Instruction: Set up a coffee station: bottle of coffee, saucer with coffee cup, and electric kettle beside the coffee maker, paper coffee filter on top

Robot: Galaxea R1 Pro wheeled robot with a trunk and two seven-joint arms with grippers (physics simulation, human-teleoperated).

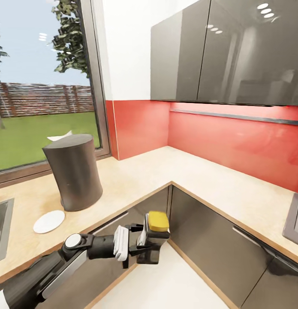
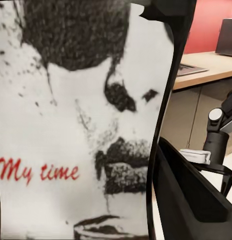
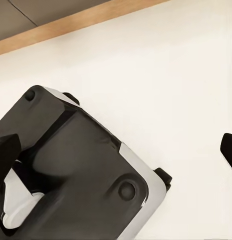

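While held out in front of the dark cabinet fronts, below the kitchen countertop (image 1: pixel 136 176) edge: left gripper (image 1: pixel 145 243) pinching the bottle of coffee (image 1: pixel 155 234), jaws pressed against its sides, yellow lid up. In the left wrist view, white label (image 2: pixel 70 130) up close. On the worktop, coffee maker (image 1: pixel 76 171), paper coffee filter (image 1: pixel 59 137) on top, saucer (image 1: pixel 49 221) just beside its base. Right gripper: cannot tell.

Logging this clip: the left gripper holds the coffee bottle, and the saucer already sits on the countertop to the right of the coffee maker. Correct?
Not quite. The head view shows the saucer left of the coffee maker, toward the sink, on the countertop. The left gripper does hold the coffee bottle.
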